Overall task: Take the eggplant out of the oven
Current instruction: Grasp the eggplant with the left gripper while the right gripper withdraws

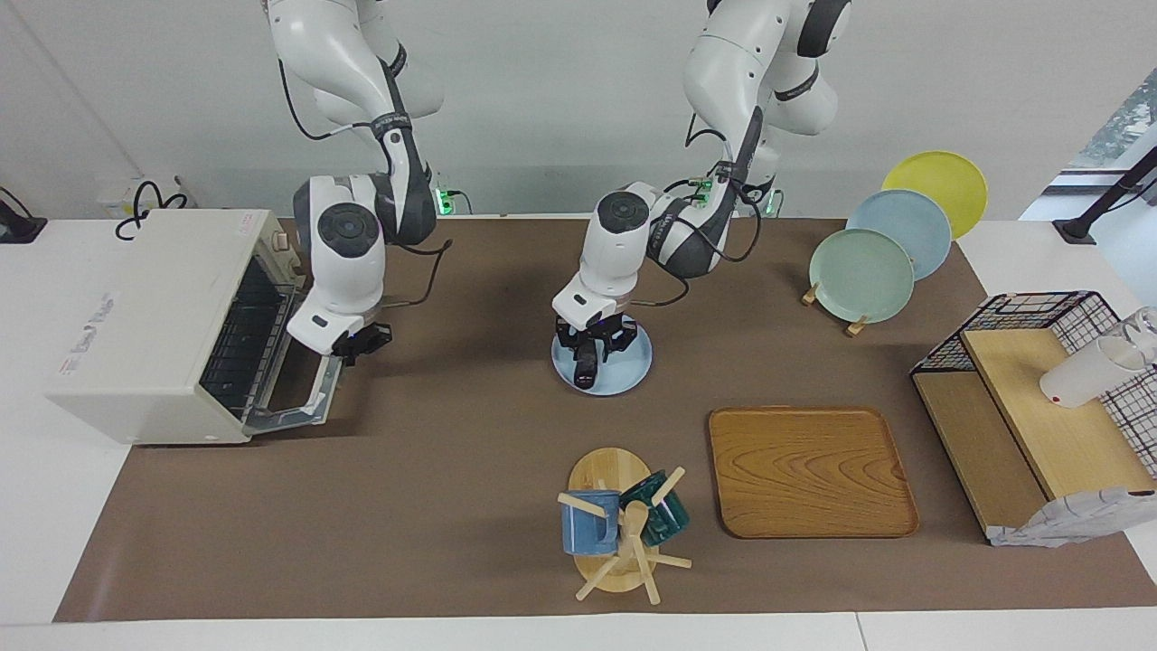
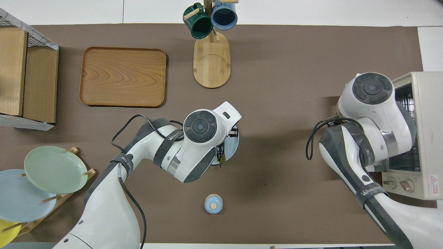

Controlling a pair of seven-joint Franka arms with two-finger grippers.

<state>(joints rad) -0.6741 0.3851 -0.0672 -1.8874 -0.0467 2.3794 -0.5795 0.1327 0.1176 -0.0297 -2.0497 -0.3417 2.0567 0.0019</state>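
One glossy eggplant (image 1: pixel 585 367) on round plate (image 1: pixel 633 375).

You have the oven (image 1: pixel 154 325) at the right arm's end of the surface (image 1: pixel 434 470), its door (image 1: pixel 303 389) dropped open. The eggplant (image 1: pixel 586 364) lies on a plate (image 1: pixel 633 366) mid-surface. Farther from the robots stand a mug tree (image 1: pixel 619 533) and a tray (image 1: pixel 809 470) beside it; toward the left arm's end are a plate rack (image 1: pixel 890 240) and a shelf (image 1: pixel 1039 425).
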